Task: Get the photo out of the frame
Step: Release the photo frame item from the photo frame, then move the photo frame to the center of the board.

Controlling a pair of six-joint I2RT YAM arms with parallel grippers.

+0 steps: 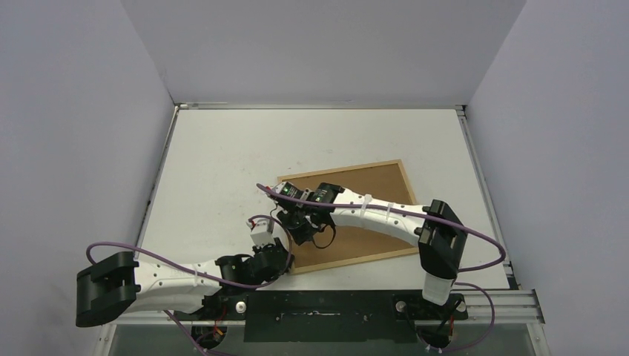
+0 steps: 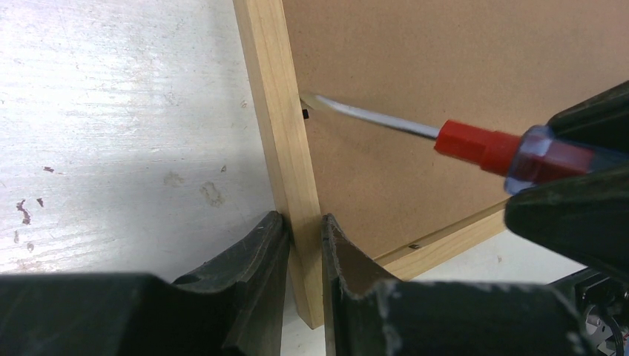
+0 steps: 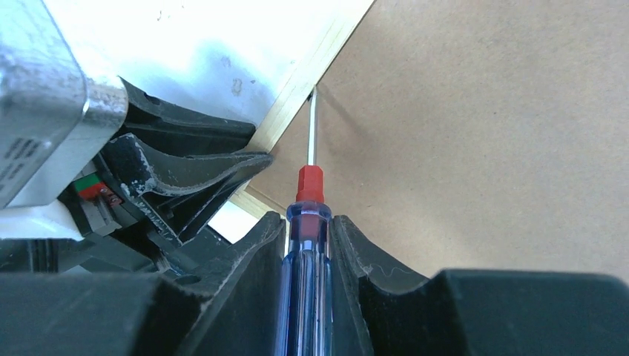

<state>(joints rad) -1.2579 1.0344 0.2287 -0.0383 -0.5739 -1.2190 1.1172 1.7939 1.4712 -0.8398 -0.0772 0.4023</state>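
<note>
1 frame (image 2: 282, 133), gripped between the left jaws. 1 screwdriver (image 3: 308, 222), gripped between the right jaws. 1 brown backing panel (image 2: 445, 59), ahead of both. 2 sets of jaws, 1 desk (image 2: 111, 111).

Readable text, brands, numbers, signs: none in any view.

Item 1: grey metal housing (image 3: 33, 126), left edge of the right wrist view. Faint dark marks on its lower side, too blurred to read.

Item 2: small green-and-red tag (image 3: 90, 185) just under that housing. No characters can be made out on it.
</note>
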